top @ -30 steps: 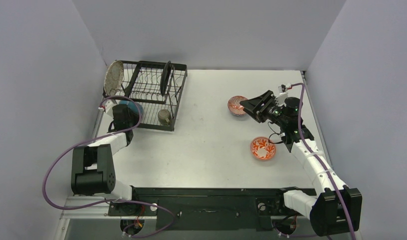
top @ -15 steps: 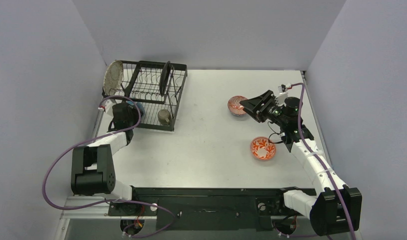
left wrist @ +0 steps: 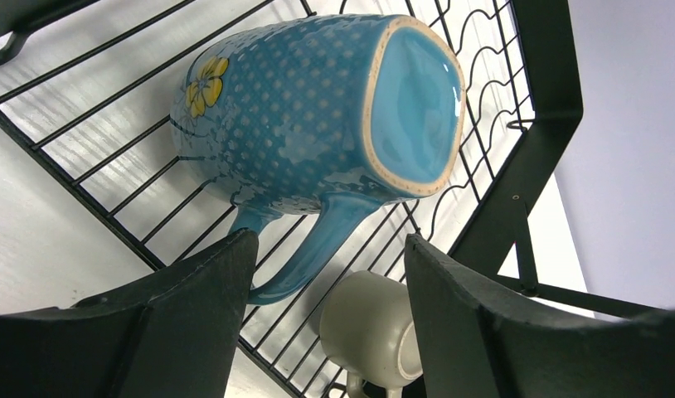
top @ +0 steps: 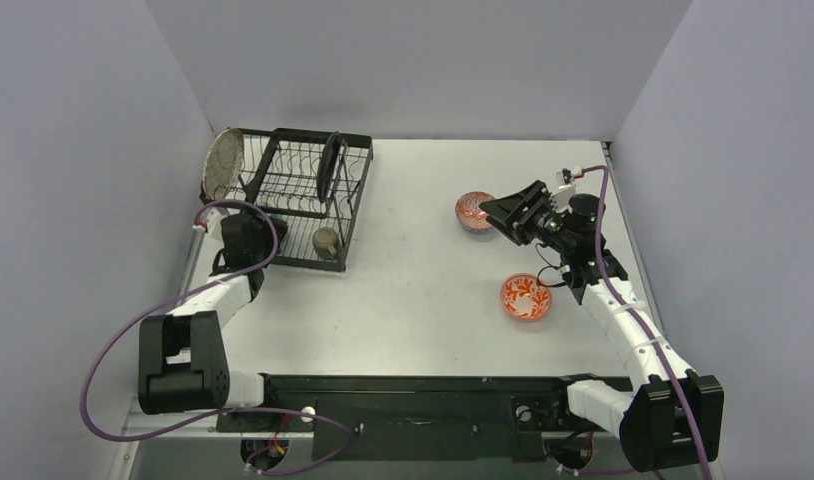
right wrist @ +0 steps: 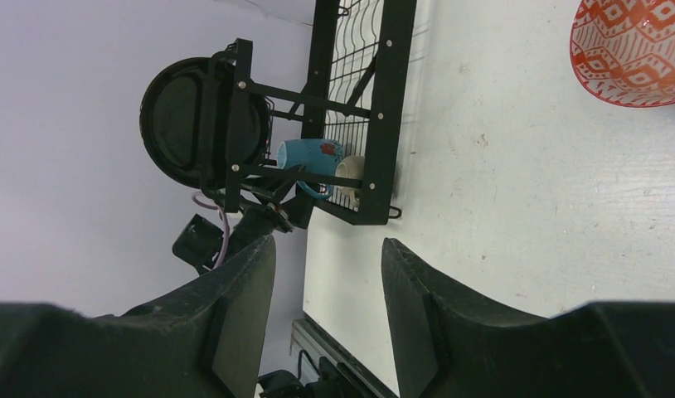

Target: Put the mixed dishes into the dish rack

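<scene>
White tabletop [top: 423, 270] between grey walls, black wire dish rack [top: 353, 190] at its far left.
My left gripper [left wrist: 327, 240] has its jaws parted either side of the handle of the light-blue dotted mug [left wrist: 301, 116], which lies on its side on the rack floor near the small pale cream cup [left wrist: 371, 327]. My right gripper [right wrist: 327, 242] stands apart-jawed and empty beside one red-orange patterned bowl [top: 473, 211].

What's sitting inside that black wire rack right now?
In the rack: a blue mug lying on its side, a small pale cup beside it, and a black plate upright in the slots. From above, the left arm hides most of the mug.
</scene>
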Motion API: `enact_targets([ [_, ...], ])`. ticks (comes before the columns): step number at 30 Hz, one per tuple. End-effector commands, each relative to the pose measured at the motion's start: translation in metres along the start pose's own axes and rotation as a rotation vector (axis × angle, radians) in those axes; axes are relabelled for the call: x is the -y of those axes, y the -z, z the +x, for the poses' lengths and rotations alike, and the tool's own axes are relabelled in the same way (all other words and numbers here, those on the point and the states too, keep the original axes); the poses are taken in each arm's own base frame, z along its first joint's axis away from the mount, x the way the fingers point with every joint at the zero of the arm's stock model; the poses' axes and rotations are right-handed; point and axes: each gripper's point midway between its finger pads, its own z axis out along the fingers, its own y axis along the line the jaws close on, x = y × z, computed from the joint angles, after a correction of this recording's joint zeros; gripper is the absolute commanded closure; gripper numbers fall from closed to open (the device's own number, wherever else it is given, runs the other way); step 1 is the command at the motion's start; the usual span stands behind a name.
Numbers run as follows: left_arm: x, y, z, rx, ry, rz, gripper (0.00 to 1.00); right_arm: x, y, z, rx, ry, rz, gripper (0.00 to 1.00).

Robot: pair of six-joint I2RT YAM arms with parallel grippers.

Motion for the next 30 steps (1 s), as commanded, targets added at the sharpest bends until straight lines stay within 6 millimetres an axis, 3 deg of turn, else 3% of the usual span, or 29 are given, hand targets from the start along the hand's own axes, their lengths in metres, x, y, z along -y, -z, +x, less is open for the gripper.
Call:
enact_targets([
  [1, 0.019, 0.012, -0.032, 0.120, -0.149, 0.077, 0.36, -0.006, 0.001, -0.007, 0.022, 0.037, -0.017, 0.54],
  [6, 0.017, 0.007, -0.025, 0.084, -0.073, 0.173, 0.38, -0.006, 0.002, -0.007, 0.024, 0.041, -0.015, 0.54],
  [13, 0.035, 0.011, -0.025, 0.063, -0.008, 0.329, 0.47, -0.005, 0.002, -0.007, 0.022, 0.044, -0.010, 0.55],
  [21, 0.022, 0.022, -0.030, 0.056, 0.124, 0.366, 0.41, -0.006, 0.001, -0.007, 0.018, 0.047, -0.013, 0.55],
  [30, 0.021, 0.044, -0.039, 0.082, 0.115, 0.349, 0.36, -0.006, 0.001, -0.007, 0.016, 0.046, -0.014, 0.55],
])
